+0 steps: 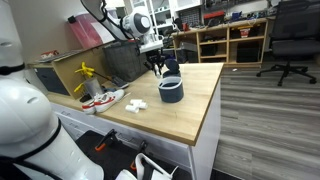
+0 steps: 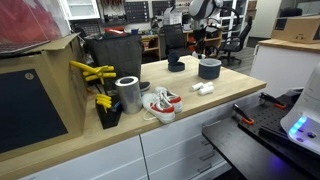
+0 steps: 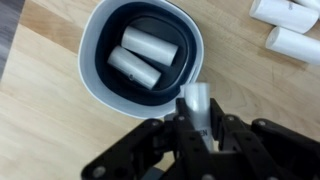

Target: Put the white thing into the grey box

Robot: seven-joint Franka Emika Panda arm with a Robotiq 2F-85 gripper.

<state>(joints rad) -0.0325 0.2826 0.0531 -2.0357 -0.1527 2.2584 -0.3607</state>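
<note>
Wrist view: white thing (image 3: 196, 103) short, smooth cylinder.

Mid-frame the tool (image 1: 160, 68) hangs just above the grey tub (image 1: 171, 91) on the wooden counter (image 1: 190, 115). To the lower left of the tub lie small white lumps (image 1: 136, 104). Further left is a white-and-red object (image 1: 103, 99), near a yellow item (image 1: 85, 73).

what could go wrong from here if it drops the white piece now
1. In the wrist view, the white thing held in the gripper appears to hang over the rim of the grey box, not its middle. Released now, it might clip the rim and land on the table.
2. Two white pieces already lie inside, so it could land on them and roll.
</note>
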